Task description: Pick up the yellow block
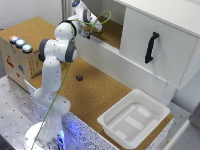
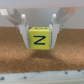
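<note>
In the wrist view the yellow block, a small cube with a black mark like a Z on its face, sits between the two fingers of my gripper. Both pads press on its sides, so the gripper is shut on it. Brown cork lies below the block, with a shadow under it. The exterior view shows the gripper reaching into the recessed cork shelf at the back. There the block is hidden by the hand.
A white tub stands at the cork table's end on the exterior view's right. A small dark maroon object lies mid-table. A white cabinet door with a black handle borders the shelf. A cardboard box is on the left. A yellow-green cable loops by the wrist.
</note>
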`<act>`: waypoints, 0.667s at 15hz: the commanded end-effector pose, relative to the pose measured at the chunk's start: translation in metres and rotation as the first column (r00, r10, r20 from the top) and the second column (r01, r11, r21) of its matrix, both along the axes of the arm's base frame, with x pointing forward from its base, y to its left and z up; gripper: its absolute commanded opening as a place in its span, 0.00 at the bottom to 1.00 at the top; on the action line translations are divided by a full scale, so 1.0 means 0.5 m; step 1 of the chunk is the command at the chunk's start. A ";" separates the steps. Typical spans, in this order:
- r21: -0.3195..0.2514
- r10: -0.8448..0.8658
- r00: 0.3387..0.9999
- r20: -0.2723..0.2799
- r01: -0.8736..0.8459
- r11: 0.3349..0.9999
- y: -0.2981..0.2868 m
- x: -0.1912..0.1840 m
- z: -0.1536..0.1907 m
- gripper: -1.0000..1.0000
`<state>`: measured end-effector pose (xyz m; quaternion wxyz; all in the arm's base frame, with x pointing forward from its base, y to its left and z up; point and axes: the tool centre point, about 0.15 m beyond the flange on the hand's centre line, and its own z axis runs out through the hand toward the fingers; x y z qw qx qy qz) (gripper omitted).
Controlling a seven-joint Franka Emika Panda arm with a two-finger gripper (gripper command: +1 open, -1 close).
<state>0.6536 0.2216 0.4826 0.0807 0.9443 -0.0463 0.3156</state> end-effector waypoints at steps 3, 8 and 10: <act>0.004 0.073 0.997 -0.006 -0.073 0.997 -0.096 -0.243 0.010 0.00; 0.054 0.189 0.982 -0.003 -0.188 0.981 -0.153 -0.326 0.013 0.00; 0.116 0.263 0.964 -0.044 -0.257 0.960 -0.186 -0.342 -0.009 0.00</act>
